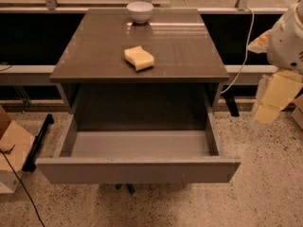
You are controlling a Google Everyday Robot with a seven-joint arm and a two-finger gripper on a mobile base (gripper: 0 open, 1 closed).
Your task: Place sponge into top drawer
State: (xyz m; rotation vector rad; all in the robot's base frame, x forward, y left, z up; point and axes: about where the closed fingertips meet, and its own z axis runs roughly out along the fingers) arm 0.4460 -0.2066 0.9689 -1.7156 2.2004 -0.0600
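The pale yellow sponge lies on the brown table top, near its middle. The top drawer is pulled fully open below the table top, and its light grey floor is bare. My gripper hangs at the far right edge of the view, off the table's right side and well above the drawer, well apart from the sponge. It holds nothing.
A white bowl stands at the back edge of the table top. A white cable hangs to the right of the table. A cardboard box sits on the speckled floor at the left.
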